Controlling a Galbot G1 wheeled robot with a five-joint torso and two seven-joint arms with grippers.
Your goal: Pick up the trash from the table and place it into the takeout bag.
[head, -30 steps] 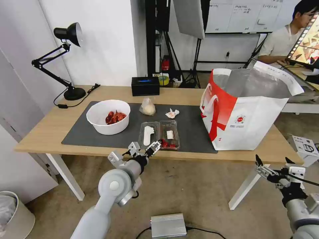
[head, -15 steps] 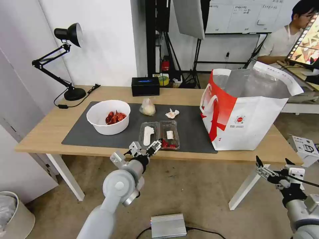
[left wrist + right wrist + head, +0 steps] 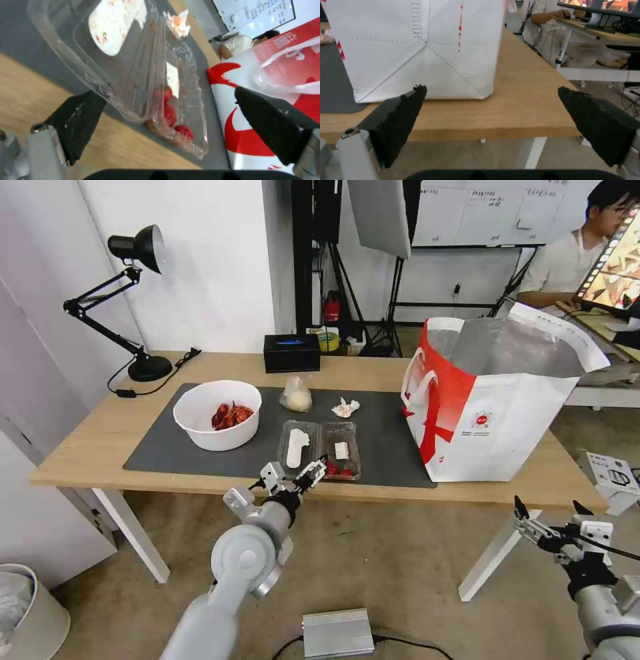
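The open clear clamshell box (image 3: 320, 448) with red bits lies at the front of the dark mat (image 3: 173, 453) on the table (image 3: 93, 447). My left gripper (image 3: 297, 475) hovers open at the table's front edge, its fingers either side of the box's near rim (image 3: 140, 65). Behind the box are the crumpled tissue (image 3: 345, 408), the knotted bag (image 3: 297, 395) and the white bowl (image 3: 217, 415) of red shells. The takeout bag (image 3: 493, 407) stands open at the right. My right gripper (image 3: 550, 510) is open, low in front of the table's right end, facing the bag (image 3: 420, 45).
A black box (image 3: 291, 353) sits at the table's back edge and a desk lamp (image 3: 133, 300) at the back left. On the floor are a silver unit (image 3: 337, 633), a bin (image 3: 27, 607) at the left and a white box (image 3: 613, 477) at the right.
My left gripper has crept forward and a little right toward the clamshell box. The right arm has sunk very slightly.
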